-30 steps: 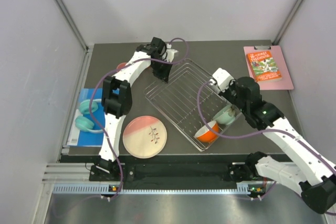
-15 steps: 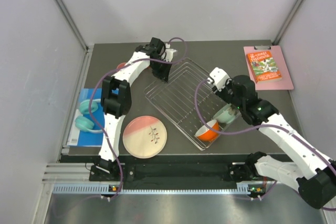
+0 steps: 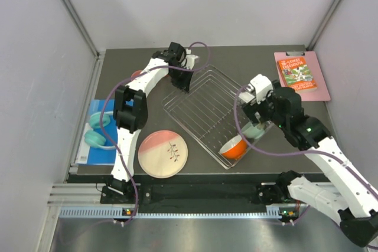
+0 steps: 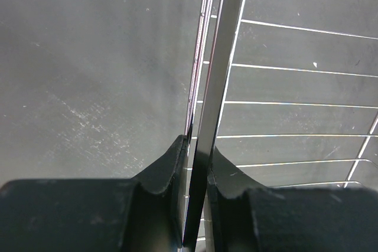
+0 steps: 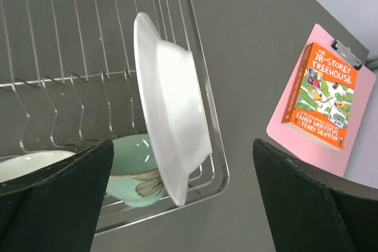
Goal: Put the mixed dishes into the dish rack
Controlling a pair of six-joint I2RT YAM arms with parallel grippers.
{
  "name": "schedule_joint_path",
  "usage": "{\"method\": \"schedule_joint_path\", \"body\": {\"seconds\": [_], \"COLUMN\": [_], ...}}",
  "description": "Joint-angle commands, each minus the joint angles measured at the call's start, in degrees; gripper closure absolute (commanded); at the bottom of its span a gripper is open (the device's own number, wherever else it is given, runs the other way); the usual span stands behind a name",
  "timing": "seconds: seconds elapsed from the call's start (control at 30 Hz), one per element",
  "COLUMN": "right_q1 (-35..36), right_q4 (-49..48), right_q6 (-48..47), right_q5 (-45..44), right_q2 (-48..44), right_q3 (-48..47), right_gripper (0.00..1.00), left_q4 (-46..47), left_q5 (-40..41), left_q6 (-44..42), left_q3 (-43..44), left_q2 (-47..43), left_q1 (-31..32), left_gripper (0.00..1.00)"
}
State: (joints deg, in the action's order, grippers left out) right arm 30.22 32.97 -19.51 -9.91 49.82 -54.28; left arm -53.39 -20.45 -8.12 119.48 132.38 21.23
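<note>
Left fingers (image 4: pixel 162 175) pinch the far rim of the rectangular chrome wire dish rack (image 3: pixel 198 110), seemingly steadying it, while right fingers (image 5: pixel 53 199) hang spread above the pale grey-white plate (image 5: pixel 174 116) propped upright inside it.

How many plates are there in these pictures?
2. A pink-and-cream plate lies flat on the table, near-left of the dish rack. A white plate stands on edge inside the rack beside the mint-green bowl. Others may be hidden.
</note>
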Motion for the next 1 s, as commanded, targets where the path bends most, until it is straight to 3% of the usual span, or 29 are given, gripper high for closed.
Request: {"method": "schedule_joint_path", "body": {"seconds": [0.0,0.13,0.17,0.37,0.53,0.7,0.97], "right_q1": [-0.3,-0.5,-0.4,-1.4,-8.2,-18.9,-22.1], "right_q4": [6.7,14.6,19.3,26.5,27.6,22.9,14.8], "right_q6": [8.9,29.6,38.9,63.7,67.3,65.8,62.8], "right_q5": [0.0,-7.5,-12.7,-27.0,-27.1,-15.9,-8.3], "right_q2": [-3.1,-0.5,0.1,-2.6,0.2,8.0,13.7], "right_q3": [-6.8,-16.0,-16.9,-12.3,-9.9,-4.4,-1.4], "right_gripper": [0.0,0.0,0.0,0.0,0.0,0.0,0.0], "left_q4": [-0.5,-0.8,-0.8,-0.8,-0.4,-0.1,1.2], "left_q5": [7.9,8.1,8.1,7.9,7.4,6.6,6.0], "left_q6": [0.4,0.2,0.1,-0.2,-0.7,-0.7,-0.5], "left_q3": [-2.6,-3.2,-3.4,-5.0,-6.8,-7.7,-9.5], "left_q2": [2.5,2.1,1.9,0.4,-1.1,-1.7,-2.4], "left_q1": [-3.1,-3.6,-3.7,-4.6,-5.5,-6.1,-6.3], "left_gripper": [0.82,0.82,0.82,0.83,0.83,0.83,0.83]}}
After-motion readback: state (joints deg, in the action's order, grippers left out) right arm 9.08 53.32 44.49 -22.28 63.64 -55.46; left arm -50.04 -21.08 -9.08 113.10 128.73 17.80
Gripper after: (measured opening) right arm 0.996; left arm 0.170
